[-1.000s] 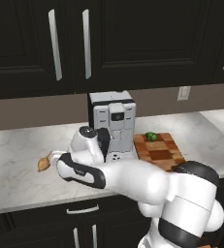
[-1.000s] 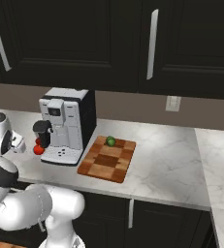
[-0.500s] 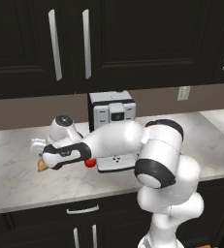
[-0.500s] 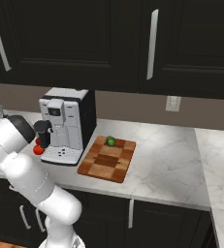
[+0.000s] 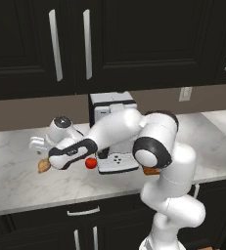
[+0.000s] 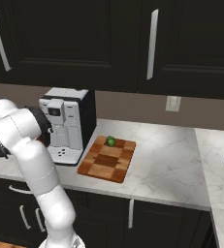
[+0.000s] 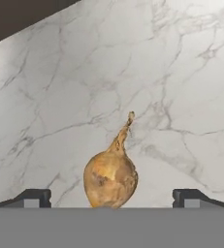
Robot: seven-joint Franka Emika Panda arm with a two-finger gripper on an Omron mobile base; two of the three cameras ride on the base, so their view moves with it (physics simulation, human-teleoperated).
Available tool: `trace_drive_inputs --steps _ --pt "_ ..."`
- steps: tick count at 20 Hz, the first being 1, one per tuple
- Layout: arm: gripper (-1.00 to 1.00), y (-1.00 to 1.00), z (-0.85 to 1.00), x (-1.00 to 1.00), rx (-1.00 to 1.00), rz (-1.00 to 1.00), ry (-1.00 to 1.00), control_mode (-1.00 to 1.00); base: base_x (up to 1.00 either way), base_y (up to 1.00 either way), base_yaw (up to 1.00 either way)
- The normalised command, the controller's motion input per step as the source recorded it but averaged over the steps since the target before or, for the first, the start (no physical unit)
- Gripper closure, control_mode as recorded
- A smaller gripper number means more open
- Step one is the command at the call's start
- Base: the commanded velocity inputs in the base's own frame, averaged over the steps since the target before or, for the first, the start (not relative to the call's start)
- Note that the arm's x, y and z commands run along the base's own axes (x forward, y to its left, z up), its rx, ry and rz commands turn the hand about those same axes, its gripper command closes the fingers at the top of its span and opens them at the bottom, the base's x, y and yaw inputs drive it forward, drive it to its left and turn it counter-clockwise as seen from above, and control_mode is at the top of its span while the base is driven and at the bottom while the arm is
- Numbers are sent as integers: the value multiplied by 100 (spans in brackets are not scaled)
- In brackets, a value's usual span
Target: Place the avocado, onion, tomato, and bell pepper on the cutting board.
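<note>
The tan onion point(image 7: 110, 177) lies on the marble counter with its dry stem tip pointing away. My gripper point(image 7: 111, 198) stands open over it, one fingertip point(image 7: 33, 197) on each side and clear of it. In the left base view the gripper point(image 5: 38, 149) hangs just above the onion point(image 5: 43, 166), and the bright red tomato point(image 5: 90, 163) sits to its right. The green avocado point(image 6: 111, 141) rests at the far edge of the patchwork cutting board point(image 6: 104, 167). The bell pepper is hidden.
A white and black coffee machine point(image 6: 67, 123) stands between the onion's side of the counter and the board. My arm stretches across its front point(image 5: 112, 132). Dark cabinets hang above, and the counter's front edge runs close below the onion.
The arm has bent into a new pose, with the gripper still near the onion. The gripper has stayed open. Nothing on the counter has moved.
</note>
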Motion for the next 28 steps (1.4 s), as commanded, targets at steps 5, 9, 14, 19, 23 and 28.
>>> trace_drive_inputs --steps 5,9,14,19,23,28 --pt "-100 2 -13 -28 -1 -7 2 -100 0 0 0" --pt "-100 18 7 -60 -1 -1 0 -100 0 0 0" --pt "-100 14 6 -52 -2 0 3 -100 0 0 0" --pt "-100 0 1 -8 -4 -2 4 -100 0 0 0" --pt "-100 0 14 13 -6 -4 10 -100 0 0 0" --pt "-100 2 17 41 -6 -6 8 -100 0 0 0"
